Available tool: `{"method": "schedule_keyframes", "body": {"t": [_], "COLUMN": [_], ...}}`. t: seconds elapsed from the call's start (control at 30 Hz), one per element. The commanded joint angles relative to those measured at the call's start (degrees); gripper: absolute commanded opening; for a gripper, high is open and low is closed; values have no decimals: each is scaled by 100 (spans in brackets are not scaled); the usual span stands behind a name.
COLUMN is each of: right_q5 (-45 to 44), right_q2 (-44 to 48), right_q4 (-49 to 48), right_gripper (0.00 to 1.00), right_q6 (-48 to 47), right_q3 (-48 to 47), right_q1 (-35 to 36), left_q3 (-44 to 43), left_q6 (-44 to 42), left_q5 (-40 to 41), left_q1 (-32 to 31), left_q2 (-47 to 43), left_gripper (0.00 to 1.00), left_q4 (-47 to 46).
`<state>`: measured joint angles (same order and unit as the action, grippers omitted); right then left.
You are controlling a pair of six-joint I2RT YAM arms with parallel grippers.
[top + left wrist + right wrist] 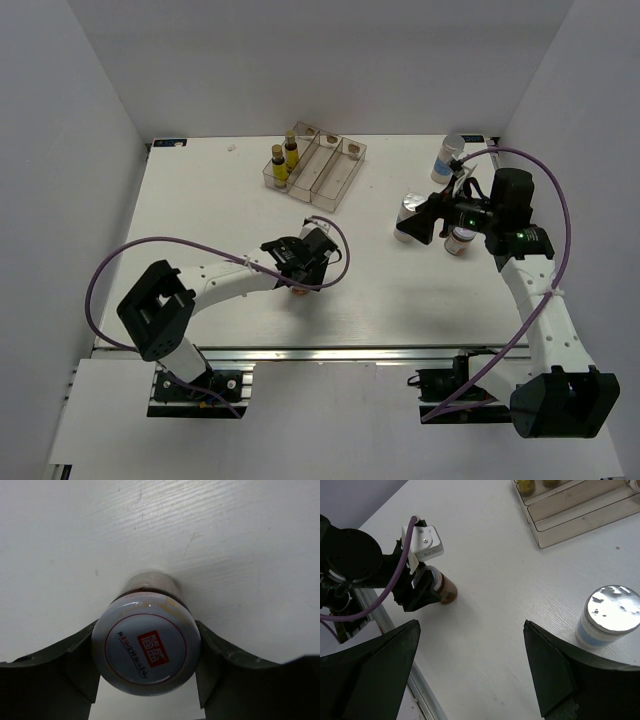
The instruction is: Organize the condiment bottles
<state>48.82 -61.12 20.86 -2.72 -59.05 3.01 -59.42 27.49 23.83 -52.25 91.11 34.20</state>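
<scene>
A squat brown jar (146, 645) with a pale lid stands on the white table (240, 540). My left gripper (146, 672) is shut on it, a finger (82, 665) pressed to each side of the lid. In the top view this jar (298, 291) shows just under the left gripper (290, 256). My right gripper (471, 625) is open over bare table with nothing between its fingers. A white cylinder with blue bands (609, 616) stands just right of its right finger. Two slim yellow bottles (284, 158) stand in the clear tray (335, 175).
Another white cylinder with a blue band (452, 158) stands at the back right. A small jar (460, 243) sits beside the right arm's wrist. The table's near edge has a metal rail (330, 352). White walls close in the left, back and right sides.
</scene>
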Motion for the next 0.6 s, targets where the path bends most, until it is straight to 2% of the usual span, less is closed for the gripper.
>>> {"method": "schedule_keyframes", "body": {"t": [0.0, 0.07, 0.1, 0.17, 0.2, 0.43, 0.5, 0.57], "right_q5": [181, 198, 224, 251, 260, 286, 277, 277], "right_q2": [162, 171, 171, 171, 162, 180, 197, 232], "right_q4": [-188, -179, -179, -188, -188, -188, -188, -205], "right_gripper": [89, 89, 89, 89, 89, 88, 88, 88], "right_q6": [-18, -35, -44, -53, -62, -106, -106, -115], "right_q3": [60, 86, 95, 113, 104, 139, 157, 183], "right_q1": [-37, -37, -46, -46, -46, -46, -46, -46], "left_q3": [-272, -307, -325, -395, -430, -1150, -1624, -1949], "left_q6": [11, -24, -33, -68, -59, -270, -393, -489], "left_q5": [166, 130, 121, 113, 130, 710, 728, 710], "left_q1": [-22, -22, -22, -22, -22, 22, 223, 494], "left_q2": [-146, -199, -199, -182, -173, -15, 82, 284], "left_gripper": [67, 60, 49, 37, 28, 15, 11, 3], "left_q4": [-149, -203, -211, -212, -194, -159, -229, -369]}}
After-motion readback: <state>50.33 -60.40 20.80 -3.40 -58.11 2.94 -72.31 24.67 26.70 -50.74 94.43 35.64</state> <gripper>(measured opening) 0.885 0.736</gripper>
